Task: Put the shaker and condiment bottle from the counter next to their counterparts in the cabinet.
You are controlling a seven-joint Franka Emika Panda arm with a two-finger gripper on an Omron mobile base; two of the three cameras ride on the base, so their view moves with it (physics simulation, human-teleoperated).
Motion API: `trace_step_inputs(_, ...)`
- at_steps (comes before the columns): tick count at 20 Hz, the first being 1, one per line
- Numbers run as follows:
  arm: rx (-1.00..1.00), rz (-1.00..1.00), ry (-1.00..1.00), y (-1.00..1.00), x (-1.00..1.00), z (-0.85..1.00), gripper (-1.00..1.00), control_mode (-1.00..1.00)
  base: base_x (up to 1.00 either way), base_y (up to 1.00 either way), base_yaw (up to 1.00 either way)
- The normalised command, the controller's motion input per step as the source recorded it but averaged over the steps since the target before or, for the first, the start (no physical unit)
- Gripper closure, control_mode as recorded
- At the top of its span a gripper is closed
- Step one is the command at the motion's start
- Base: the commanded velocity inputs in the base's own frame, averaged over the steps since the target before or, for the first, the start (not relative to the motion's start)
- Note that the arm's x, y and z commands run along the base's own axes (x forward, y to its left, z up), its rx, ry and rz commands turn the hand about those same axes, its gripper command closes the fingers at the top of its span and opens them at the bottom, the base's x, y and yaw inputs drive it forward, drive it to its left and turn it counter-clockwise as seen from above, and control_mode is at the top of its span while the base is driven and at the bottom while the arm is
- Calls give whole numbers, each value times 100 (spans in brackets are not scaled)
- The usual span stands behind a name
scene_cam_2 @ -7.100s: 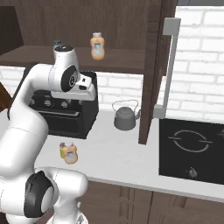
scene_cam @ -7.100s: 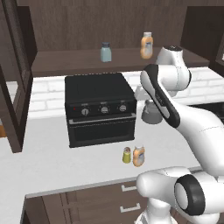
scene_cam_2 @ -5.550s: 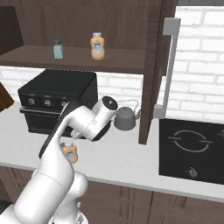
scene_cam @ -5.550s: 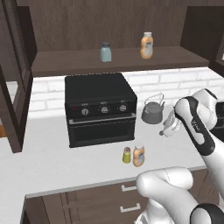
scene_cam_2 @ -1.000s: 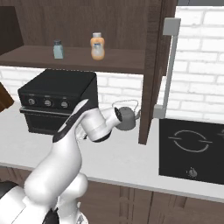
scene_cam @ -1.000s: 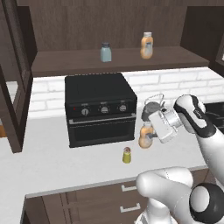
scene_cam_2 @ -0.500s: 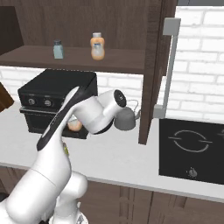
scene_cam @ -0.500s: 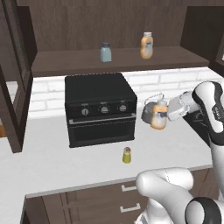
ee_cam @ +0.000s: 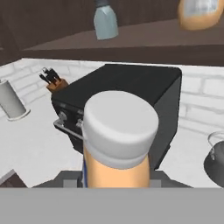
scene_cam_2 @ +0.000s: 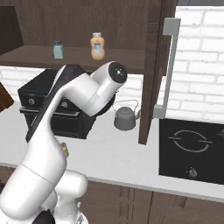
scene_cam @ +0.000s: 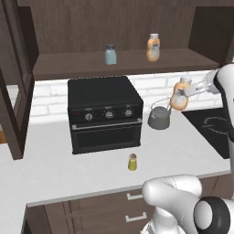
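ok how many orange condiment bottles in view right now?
2. One orange bottle stands on the cabinet shelf; the other condiment bottle is held in the claw, above the kettle.

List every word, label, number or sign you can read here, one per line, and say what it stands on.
None can be read.
The held condiment bottle has a whitish label: too blurred to read.
The orange bottle in the cabinet has a label: too small to read.
The black oven shows knobs, no readable marks.
The cooktop shows ring marks only, no text.
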Motion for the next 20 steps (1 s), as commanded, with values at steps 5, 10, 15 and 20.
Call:
trace_step_inputs(5, 0, -16, 0, -27, 1, 65, 100, -100, 0, 0, 0)
trace_step_inputs(10, 3, 1, 0, 4, 18, 58, 100, -100, 0, 0, 0)
trace_step_inputs(15, 0, 0, -2, 0, 13, 12, 100, -100, 0, 0, 0)
trace_step_inputs(20, -4, 1, -5, 0, 41, 37, 100, -100, 0, 0, 0)
